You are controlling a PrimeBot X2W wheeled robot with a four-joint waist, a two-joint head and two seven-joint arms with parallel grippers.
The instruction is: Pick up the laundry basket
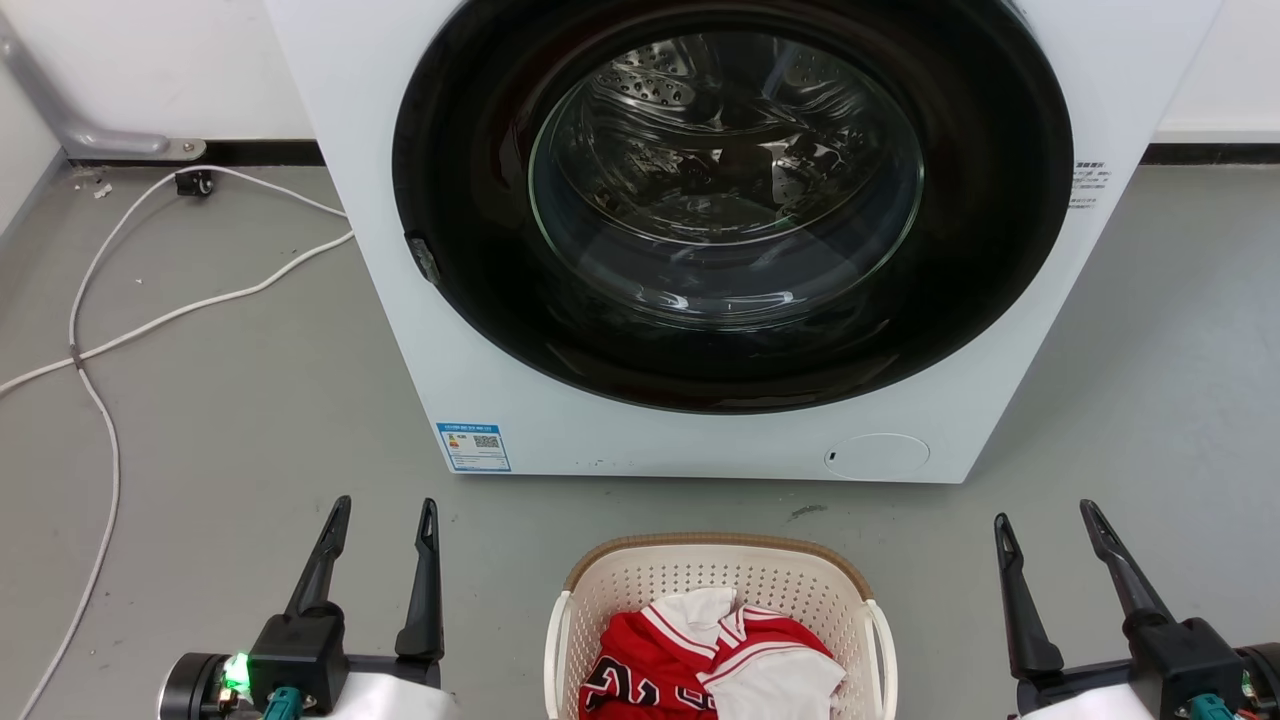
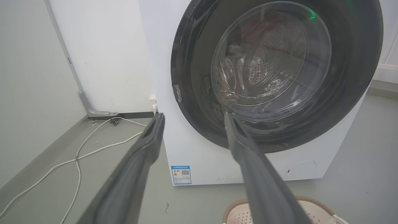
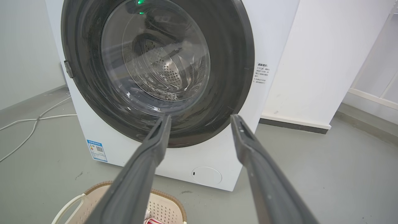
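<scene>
Cream plastic laundry basket (image 1: 715,545), w/ red-and-white clothes (image 1: 680,660) inside, sits on grey floor (image 1: 250,400) just in front of washer (image 1: 500,380), below its door (image 1: 730,200). Left gripper (image 1: 386,505) and right gripper (image 1: 1045,512) hover short of washer's front corners, both w/ fingers spread, apart from basket.

The left gripper (image 1: 387,505) and the right gripper (image 1: 1045,512) each had two long, dark, tapering fingers (image 1: 425,580) with a small slot near the tip, rising from a blocky black base (image 1: 300,645). A green light (image 1: 237,672) glowed on the left base beside a teal plug (image 1: 283,703). White covers (image 1: 385,698) wrapped the forearms behind.
</scene>
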